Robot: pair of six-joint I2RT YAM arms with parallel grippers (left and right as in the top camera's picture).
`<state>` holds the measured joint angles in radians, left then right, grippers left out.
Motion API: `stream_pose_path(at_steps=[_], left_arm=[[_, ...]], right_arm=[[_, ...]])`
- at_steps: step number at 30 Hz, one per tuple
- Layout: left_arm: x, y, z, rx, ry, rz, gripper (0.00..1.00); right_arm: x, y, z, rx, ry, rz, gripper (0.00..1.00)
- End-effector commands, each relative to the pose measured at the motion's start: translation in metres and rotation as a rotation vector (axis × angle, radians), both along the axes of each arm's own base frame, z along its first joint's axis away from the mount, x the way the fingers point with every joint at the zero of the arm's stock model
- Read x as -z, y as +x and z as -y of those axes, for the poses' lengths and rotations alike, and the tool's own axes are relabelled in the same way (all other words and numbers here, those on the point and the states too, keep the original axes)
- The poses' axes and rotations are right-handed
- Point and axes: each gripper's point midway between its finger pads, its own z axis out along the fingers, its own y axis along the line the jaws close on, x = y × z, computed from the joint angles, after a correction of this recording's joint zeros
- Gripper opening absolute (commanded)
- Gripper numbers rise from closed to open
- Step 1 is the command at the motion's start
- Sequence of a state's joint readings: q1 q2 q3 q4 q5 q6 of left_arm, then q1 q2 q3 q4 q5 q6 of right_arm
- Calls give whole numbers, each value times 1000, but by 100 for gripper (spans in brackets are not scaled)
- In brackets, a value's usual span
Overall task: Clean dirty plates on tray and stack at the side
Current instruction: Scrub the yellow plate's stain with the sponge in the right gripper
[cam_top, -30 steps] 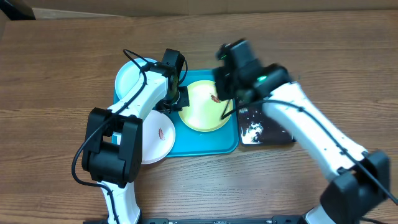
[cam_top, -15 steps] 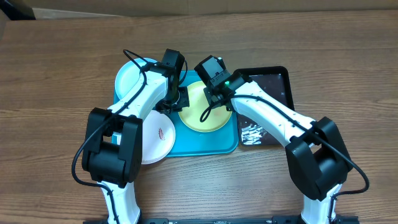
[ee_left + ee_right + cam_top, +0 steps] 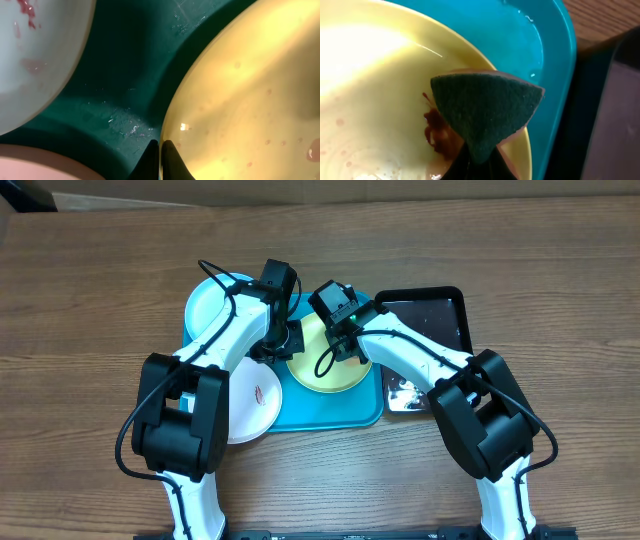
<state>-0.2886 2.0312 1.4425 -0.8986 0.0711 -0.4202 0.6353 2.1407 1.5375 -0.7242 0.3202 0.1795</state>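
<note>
The yellow-green plate [image 3: 325,365] lies on the turquoise tray [image 3: 335,410]. My left gripper [image 3: 288,345] is shut on its left rim, which the left wrist view shows [image 3: 161,150] with the plate [image 3: 240,90] to its right. My right gripper [image 3: 345,345] is shut on a dark green sponge [image 3: 485,110] and holds it on the plate [image 3: 370,75], right next to a brown-red smear [image 3: 437,132]. The light-blue plate [image 3: 210,305] lies at the tray's back left. The white plate [image 3: 250,400], with a red smear, overhangs the tray's front left.
A glossy black tray [image 3: 440,310] with a white light reflection at its front stands just right of the turquoise tray; its edge shows in the right wrist view [image 3: 615,100]. Both arms cross over the turquoise tray. The wooden table [image 3: 90,330] surrounds everything.
My right arm has lowered the sponge onto the yellow-green plate. My left gripper has stayed on the plate's rim.
</note>
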Motion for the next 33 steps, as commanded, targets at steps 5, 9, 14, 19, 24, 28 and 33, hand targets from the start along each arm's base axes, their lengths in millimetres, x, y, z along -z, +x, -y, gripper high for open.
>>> stream_pose_path(at_steps=[5,9,14,19,24,28,33], left_arm=[[1,0,3,-8,-2,-11,4],[1,0,3,-8,-2,-9,4],[1,0,3,-8,-2,-11,4],[1,0,3,-8,-2,-10,4],[1,0,3,-8,-3,-7,4],[1,0,3,-8,-3,-7,4],[1,1,3,-8,-4,-4,4]], right_arm=[[8,-6,-24,-34,122,-72,4],[8,-9,-28,-42,143,-87,4],[9,-9,-28,-43,145,-91,4],[15,-17,-31,-53,168,-122,4],[27,-27,-31,-61,186,-157,4],[28,-40,-45,-93,269,-226,4],[23,-62,-72,-151,427,-342,4]])
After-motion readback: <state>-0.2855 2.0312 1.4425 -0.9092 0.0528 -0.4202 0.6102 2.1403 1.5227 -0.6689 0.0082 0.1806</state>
